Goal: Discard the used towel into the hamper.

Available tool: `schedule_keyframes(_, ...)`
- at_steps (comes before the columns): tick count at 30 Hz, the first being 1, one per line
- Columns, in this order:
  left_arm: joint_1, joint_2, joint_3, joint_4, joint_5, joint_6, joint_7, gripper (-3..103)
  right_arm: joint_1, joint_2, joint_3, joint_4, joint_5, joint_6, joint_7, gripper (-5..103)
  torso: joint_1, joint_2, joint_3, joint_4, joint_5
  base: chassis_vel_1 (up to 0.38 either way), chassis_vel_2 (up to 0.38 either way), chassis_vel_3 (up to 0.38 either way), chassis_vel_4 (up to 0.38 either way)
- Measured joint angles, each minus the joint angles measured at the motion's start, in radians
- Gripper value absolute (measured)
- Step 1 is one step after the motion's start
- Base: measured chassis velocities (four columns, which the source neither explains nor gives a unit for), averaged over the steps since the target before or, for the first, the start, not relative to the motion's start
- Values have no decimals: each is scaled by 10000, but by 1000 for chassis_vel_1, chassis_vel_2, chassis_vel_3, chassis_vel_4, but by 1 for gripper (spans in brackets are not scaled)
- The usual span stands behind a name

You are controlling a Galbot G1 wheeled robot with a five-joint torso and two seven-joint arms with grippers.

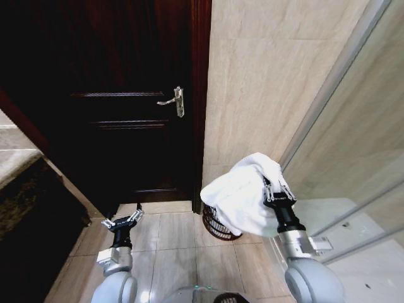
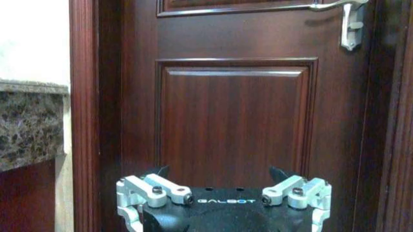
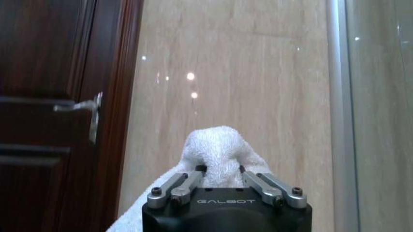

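A white towel (image 1: 243,196) hangs bunched from my right gripper (image 1: 276,189), which is shut on it at about waist height on the right. In the right wrist view the towel (image 3: 216,152) bulges up between the closed fingers (image 3: 187,181). Below and just behind the towel stands the hamper (image 1: 216,226), a dark openwork basket on the floor against the wall, partly hidden by the cloth. My left gripper (image 1: 122,221) hangs low at the left, open and holding nothing, facing the door; its tips (image 2: 219,171) are spread wide in the left wrist view.
A dark wooden door (image 1: 126,95) with a silver lever handle (image 1: 175,101) fills the back. A beige tiled wall (image 1: 265,82) runs beside it, and a glass shower panel (image 1: 353,139) stands at the right. A stone counter (image 1: 19,189) is at the left. Beige floor tiles (image 1: 170,252) lie below.
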Motion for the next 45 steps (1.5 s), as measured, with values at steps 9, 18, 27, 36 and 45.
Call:
schedule_keyframes(9, 317, 0, 79, -86, 534, -345, 26, 100, 2026, -1114, 117, 128, 2126, -1032, 585, 18, -2, -6, -2, 0, -1, 0, 0, 0, 0)
schedule_keyframes(18, 507, 0, 120, -251, 924, -755, -92, 100, 3612, -1533, 36, -792, 3001, -1108, 615, 18, -1, -10, -3, 0, -1, 0, 0, 0, 0)
schedule_keyframes(27, 794, 0, 32, -404, 1123, -1010, -243, 100, 4330, -1445, -225, -1823, 3243, -1060, 496, 18, -1, -11, -5, 2, -3, 0, 0, 0, 0)
schedule_keyframes(36, 802, 0, 141, -253, 1411, -1210, -487, 100, 3433, -694, -748, -4296, 3052, 474, -166, 18, -2, -14, -7, 0, -1, 0, 0, 0, 0)
schedule_keyframes(45, 716, 0, 199, 25, 1549, -1307, -469, 100, 3227, -447, -831, -6131, 3467, 1257, -731, 18, -3, -15, -7, 0, -2, 0, 0, 0, 0)
